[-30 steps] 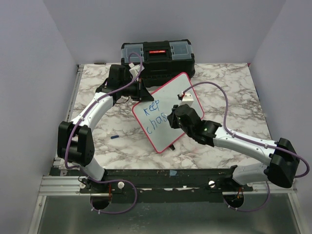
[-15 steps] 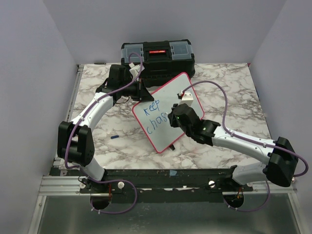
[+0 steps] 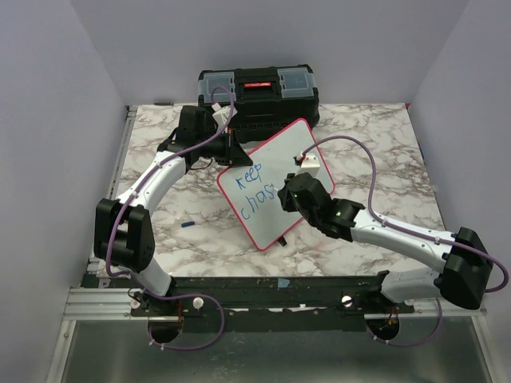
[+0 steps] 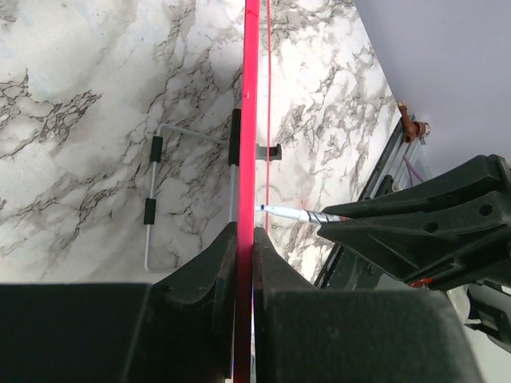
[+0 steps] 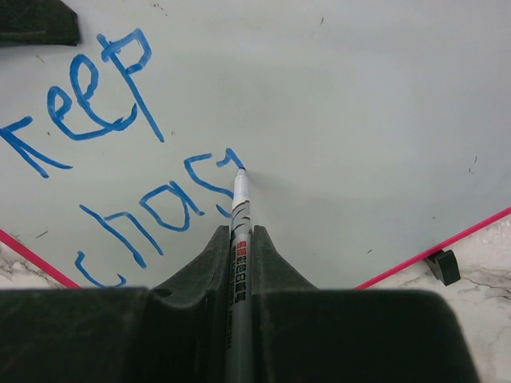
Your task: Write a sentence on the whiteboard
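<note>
- The marble table (image 3: 383, 136) is walled on three sides. Open room lies to the right of the whiteboard (image 3: 279, 152), which sits mid-table with a toolbox (image 3: 258, 94) just behind it.
- The left pincer (image 4: 246, 233) is closed tight on the board's red rim.
- The right pincer (image 5: 239, 236) grips a marker (image 5: 239, 203), whose tip touches the board.
- The sentence (image 5: 104, 112) reads "keep chas"; from above, the right arm hides the board's near right part.

Clamping the far-left rim of the tilted whiteboard (image 3: 279, 155) with the left end effector (image 3: 232, 153); poising the right end effector (image 3: 285, 196) beside the blue sentence (image 3: 249, 191).
</note>
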Controlling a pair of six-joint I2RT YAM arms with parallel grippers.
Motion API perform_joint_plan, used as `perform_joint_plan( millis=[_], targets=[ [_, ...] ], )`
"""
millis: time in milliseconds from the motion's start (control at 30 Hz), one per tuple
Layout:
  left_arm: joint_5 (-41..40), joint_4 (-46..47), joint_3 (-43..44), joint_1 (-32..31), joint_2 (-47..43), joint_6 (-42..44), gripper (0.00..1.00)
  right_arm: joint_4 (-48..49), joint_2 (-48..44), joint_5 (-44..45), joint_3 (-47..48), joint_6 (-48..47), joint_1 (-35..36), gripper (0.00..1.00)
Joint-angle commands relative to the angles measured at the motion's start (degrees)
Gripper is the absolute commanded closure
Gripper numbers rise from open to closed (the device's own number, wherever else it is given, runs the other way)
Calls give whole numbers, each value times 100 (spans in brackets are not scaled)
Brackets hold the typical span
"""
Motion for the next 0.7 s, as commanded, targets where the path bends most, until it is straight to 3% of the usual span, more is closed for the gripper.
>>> perform_joint_plan(
  millis=[0,667],
  targets=[
    [196,266,32,-40,-240,-3,100,-91,-182,-203,-227,127,8,99],
    [148,241,14,-58,-257,12,100,-487,-372,127,46,-4,12,99]
  ],
)
